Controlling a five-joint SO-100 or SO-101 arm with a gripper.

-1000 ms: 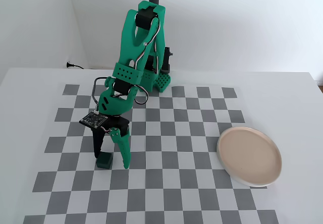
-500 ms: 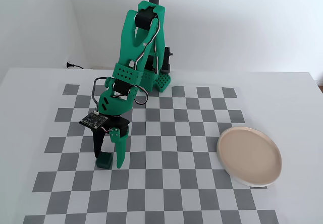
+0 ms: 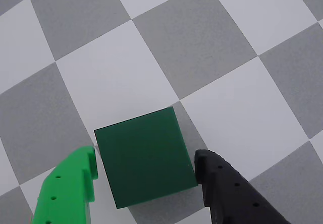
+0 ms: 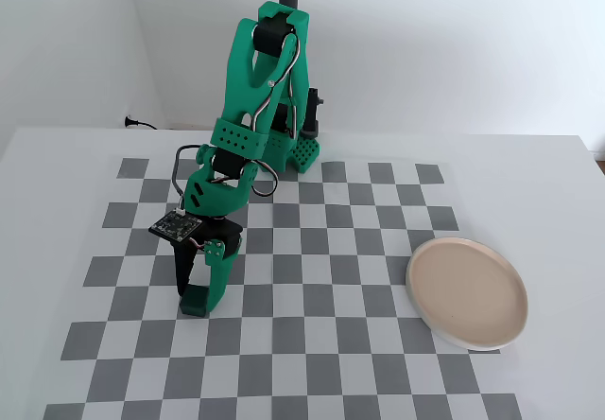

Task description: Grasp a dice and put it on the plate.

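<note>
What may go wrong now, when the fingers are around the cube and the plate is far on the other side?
1. In the wrist view the cube sits turned between the fingers, so they may press its corners and it could twist or pop out.
2. The plate lies far to the right in the fixed view; a weak hold could drop the cube on the way.

Tool (image 4: 198, 299) fingers now closing on dice (image 4: 196, 298)

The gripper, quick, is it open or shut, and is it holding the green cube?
Gripper: closing around the dice, one finger on each side, not yet tight on it; the dice sits on the checkered mat, not lifted.
</note>
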